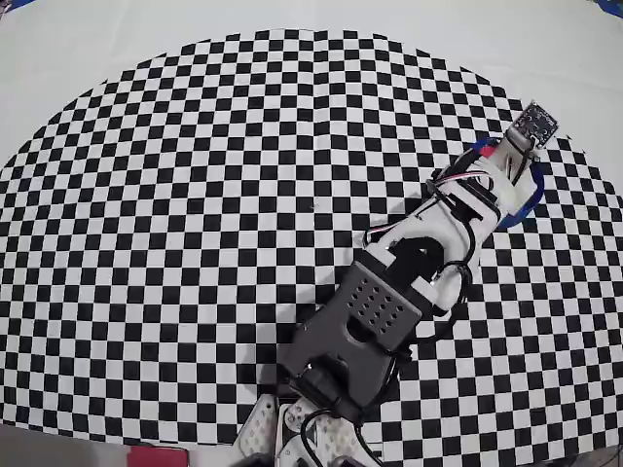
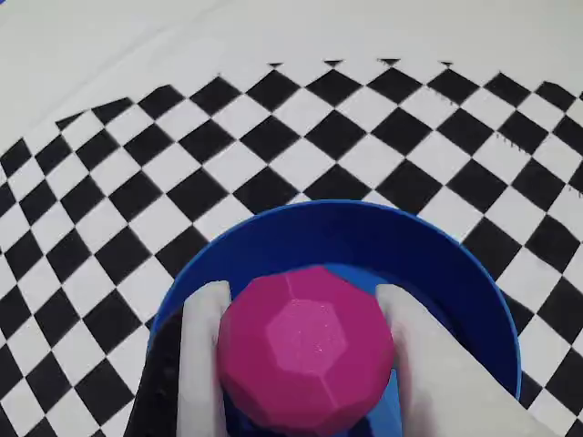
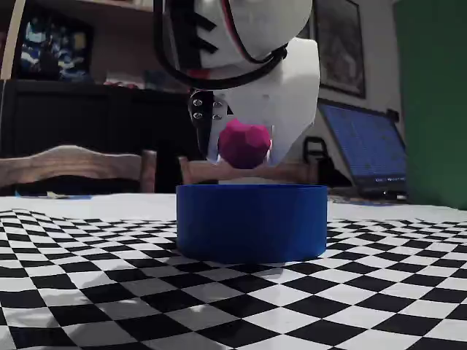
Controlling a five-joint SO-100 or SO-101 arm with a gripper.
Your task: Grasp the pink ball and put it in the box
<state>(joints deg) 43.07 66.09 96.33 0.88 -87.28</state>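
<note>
One pink ball (image 2: 305, 350) is seen clamped between the two white fingers (image 2: 202, 364) of the gripper (image 2: 301, 364) in the wrist view, faceted rather than perfectly smooth. The ball (image 3: 244, 144) is held in the air above the blue box (image 3: 252, 221) in the fixed view, clear of the rim and not touching it. In the wrist view the box (image 2: 364, 237) is seen directly beneath the ball, its rim arcing from 9 o'clock over 12 to 3 o'clock around it. The box rests on a black-and-white checkered mat (image 1: 195, 195). In the overhead view the arm (image 1: 389, 292) is stretched toward 2 o'clock, and the box (image 1: 531, 199) is mostly covered by the gripper, only blue slivers showing. A laptop (image 3: 365, 149) is noted at 3 o'clock in the fixed view's background.
</note>
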